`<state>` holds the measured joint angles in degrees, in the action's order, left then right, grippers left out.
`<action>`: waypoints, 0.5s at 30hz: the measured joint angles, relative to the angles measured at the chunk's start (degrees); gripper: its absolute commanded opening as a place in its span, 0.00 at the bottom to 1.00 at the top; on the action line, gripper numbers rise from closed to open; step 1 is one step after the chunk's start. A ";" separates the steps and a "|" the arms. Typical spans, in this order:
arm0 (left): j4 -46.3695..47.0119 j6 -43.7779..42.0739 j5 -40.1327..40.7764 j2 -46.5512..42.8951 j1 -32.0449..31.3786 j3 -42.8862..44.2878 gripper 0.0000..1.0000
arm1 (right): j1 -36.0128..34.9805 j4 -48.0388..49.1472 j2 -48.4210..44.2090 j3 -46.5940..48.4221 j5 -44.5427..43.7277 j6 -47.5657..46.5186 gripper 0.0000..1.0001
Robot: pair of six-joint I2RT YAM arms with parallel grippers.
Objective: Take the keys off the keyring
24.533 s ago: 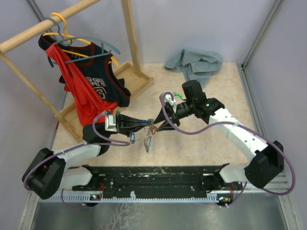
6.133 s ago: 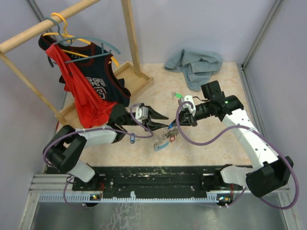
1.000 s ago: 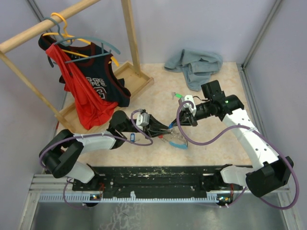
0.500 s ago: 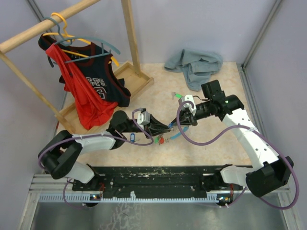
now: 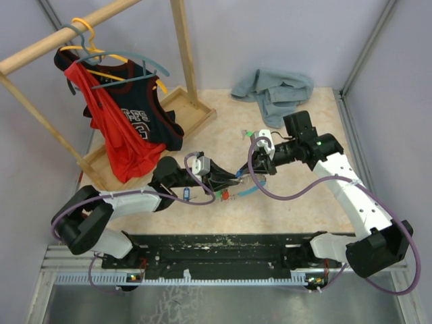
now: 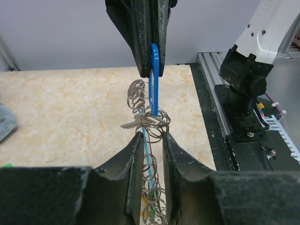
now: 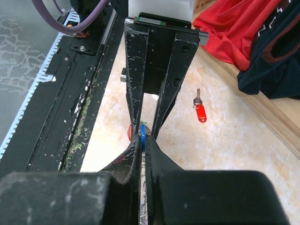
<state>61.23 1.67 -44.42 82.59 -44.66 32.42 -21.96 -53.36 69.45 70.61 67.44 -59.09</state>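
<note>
Keyring (image 6: 151,123) with its keys (image 6: 133,124) is held between my two grippers over the near middle of the table (image 6: 70,108). My left gripper (image 6: 153,138) is nearly closed, pinching the rings, and my right gripper (image 6: 153,70) is clamped tight on the blue tag (image 6: 154,89). One red-tagged key (image 7: 200,112) lies loose on the table.

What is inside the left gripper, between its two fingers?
The left gripper holds the keyring between its fingers: a bunch of silvery loops, with a key sticking out above. The right gripper pinches a blue tag on it. Lower down, the fingers hide the rest.
</note>
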 measured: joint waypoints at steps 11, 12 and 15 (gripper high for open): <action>-0.92 0.00 3.61 -0.35 -0.68 -0.02 0.31 | 0.00 3.80 0.00 0.00 -0.26 4.79 0.00; -0.92 0.00 4.04 -0.44 -0.76 -0.02 0.31 | 0.00 4.15 0.00 0.00 -0.28 5.03 0.00; -0.87 0.02 5.62 -0.72 -1.09 -0.24 0.31 | 0.00 4.79 0.00 -0.02 -0.31 5.81 0.00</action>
<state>60.36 1.69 -38.81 81.87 -45.76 32.18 -21.96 -48.58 69.45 70.59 67.13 -53.28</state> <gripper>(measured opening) 0.308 0.017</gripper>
